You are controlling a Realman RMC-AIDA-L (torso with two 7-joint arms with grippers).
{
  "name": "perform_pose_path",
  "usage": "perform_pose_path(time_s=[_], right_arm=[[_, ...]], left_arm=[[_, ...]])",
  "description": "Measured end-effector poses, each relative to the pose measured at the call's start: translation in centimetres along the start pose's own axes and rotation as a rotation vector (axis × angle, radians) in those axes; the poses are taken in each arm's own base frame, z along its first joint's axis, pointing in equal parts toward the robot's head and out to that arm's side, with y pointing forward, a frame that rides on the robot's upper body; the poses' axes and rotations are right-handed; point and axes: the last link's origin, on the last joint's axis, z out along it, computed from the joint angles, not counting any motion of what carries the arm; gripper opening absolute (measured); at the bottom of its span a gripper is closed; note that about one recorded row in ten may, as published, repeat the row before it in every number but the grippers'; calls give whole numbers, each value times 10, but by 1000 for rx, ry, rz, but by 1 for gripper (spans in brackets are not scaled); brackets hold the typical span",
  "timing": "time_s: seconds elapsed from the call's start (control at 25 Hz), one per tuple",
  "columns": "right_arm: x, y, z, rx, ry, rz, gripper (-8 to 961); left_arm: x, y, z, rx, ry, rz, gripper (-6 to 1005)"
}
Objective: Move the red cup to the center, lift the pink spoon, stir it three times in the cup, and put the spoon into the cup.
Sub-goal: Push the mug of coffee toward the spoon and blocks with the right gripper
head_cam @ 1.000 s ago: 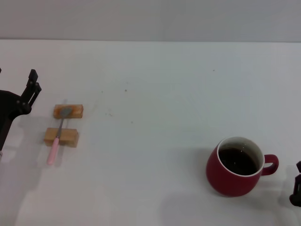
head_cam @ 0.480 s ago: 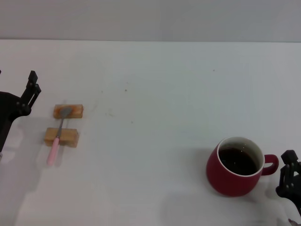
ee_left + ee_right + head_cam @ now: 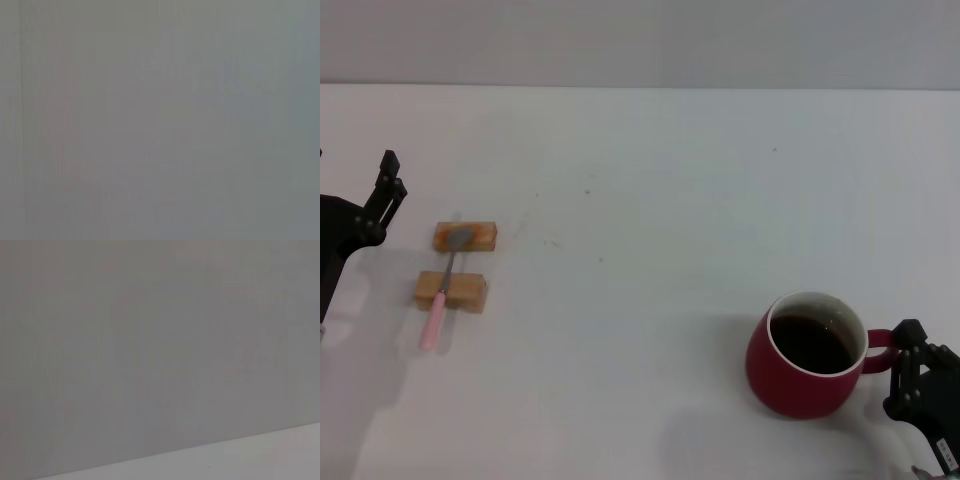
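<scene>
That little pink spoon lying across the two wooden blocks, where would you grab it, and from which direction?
Probably from straight above, on the neck of the pink spoon between the two wooden blocks. The blocks hold that stretch off the table, leaving room for fingers on both sides. The left gripper is nearest; the right gripper is at the red cup.

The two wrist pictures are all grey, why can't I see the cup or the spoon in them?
Left wrist view: only plain grey, nothing in frame. Right wrist view: grey with a paler strip along one edge. Head view: red cup and pink spoon show clearly, with soft shadows.
</scene>
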Motion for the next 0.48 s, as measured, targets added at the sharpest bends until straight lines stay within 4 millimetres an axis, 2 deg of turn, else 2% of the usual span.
perform_pose_path(time_s=[0.48], right_arm=[[0,1,3,-11,0,1,-1]], left_arm=[[0,0,1,-1,2,0,841]])
